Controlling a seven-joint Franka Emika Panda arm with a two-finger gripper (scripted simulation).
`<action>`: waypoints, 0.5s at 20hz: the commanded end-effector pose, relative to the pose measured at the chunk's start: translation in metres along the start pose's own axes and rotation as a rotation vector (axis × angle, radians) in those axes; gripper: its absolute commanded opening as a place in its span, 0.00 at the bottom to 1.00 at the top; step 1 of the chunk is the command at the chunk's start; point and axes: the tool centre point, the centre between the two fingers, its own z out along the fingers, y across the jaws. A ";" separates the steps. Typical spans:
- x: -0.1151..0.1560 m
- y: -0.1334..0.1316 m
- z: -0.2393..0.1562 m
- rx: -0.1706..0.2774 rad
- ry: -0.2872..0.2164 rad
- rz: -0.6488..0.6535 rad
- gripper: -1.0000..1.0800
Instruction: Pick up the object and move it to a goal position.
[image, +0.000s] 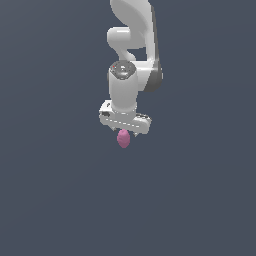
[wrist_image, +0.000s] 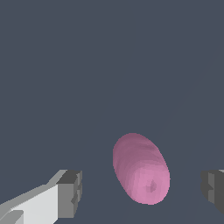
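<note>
hand (wrist_image: 140, 188): spread wide, gripping nothing; fingers (wrist_image: 70, 194) flank the object with gaps on both sides
object (wrist_image: 141, 168): magenta egg between the fingers, about midway; in the exterior view just below the hand, on the bench (image: 60, 200)
handling: probably light and rigid; smooth rounded skin, likely slippery
grip spot: across the widest part at mid-length, not the tapered ends
risk: off-centre pinch could squirt it out
</note>
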 end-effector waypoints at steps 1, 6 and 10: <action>-0.006 0.005 0.002 0.002 0.004 0.053 0.96; -0.015 0.011 0.004 0.004 0.008 0.122 0.96; -0.019 0.013 0.005 0.005 0.010 0.148 0.96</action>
